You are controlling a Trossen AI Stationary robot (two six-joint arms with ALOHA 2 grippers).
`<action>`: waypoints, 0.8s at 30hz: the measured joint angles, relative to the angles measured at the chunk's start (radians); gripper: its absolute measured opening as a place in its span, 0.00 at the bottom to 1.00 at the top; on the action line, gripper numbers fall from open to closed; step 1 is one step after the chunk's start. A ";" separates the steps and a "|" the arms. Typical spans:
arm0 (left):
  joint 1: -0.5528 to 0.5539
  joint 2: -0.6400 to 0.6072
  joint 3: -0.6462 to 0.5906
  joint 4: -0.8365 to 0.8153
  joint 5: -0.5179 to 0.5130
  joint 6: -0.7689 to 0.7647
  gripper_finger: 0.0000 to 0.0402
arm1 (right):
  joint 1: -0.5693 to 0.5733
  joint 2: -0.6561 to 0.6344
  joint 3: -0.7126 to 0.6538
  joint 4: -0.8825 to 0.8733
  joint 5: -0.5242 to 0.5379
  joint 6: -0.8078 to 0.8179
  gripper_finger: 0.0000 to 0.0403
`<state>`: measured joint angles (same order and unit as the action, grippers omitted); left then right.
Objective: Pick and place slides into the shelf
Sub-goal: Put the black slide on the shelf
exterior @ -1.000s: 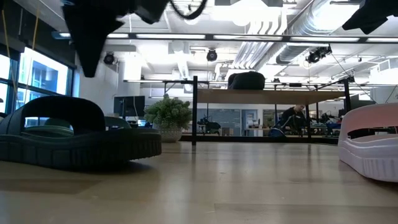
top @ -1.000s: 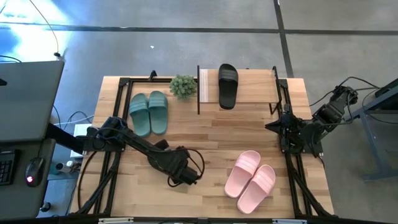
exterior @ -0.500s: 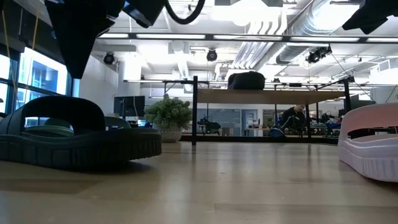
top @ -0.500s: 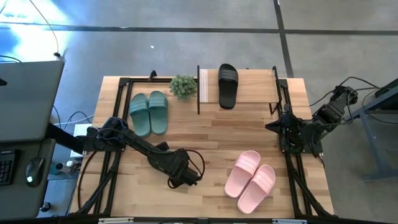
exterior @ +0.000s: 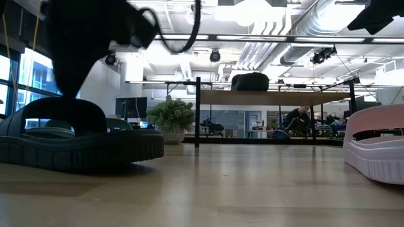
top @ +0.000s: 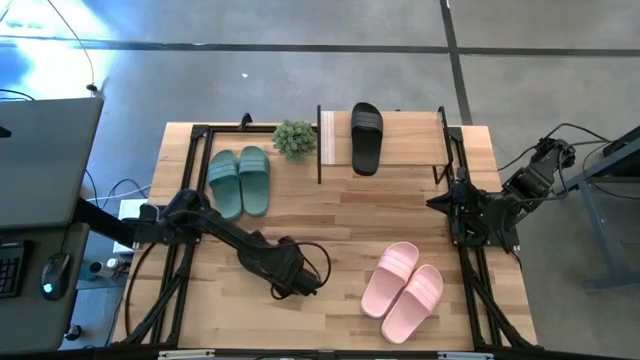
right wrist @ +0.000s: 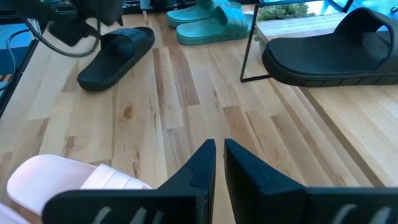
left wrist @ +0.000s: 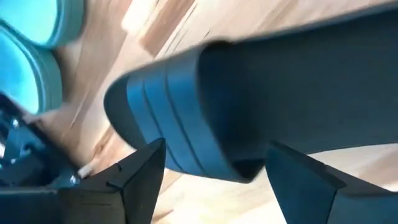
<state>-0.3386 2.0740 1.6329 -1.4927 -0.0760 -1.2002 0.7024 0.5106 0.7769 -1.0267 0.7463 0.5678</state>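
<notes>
At lower centre of the high view the left gripper (top: pixel 290 281) has its fingers spread just above a black slide (right wrist: pixel 116 56) on the table (top: pixel 340 215), while the right gripper (right wrist: pixel 217 157), fingers together, waits at the right edge, near the shelf (top: pixel 400 150) holding another black slide (top: pixel 366 137) up top.

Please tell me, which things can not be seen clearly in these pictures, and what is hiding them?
- Second black slide: in the high view the left gripper covers it.
- Shelf: in the low view, the slide on it is only a dark lump.
- Pink slides: cut off in the low view.
</notes>
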 joint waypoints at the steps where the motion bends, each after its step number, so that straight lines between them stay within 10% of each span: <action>1: 0.000 0.008 -0.014 -0.002 0.014 -0.011 0.64 | 0.000 0.000 0.000 0.000 0.001 0.000 0.06; 24: 0.005 0.040 -0.065 -0.042 -0.042 -0.064 0.21 | 0.000 0.000 0.000 0.000 -0.003 0.000 0.06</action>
<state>-0.3332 2.1143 1.5677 -1.5344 -0.1177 -1.2644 0.7025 0.5106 0.7765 -1.0267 0.7436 0.5681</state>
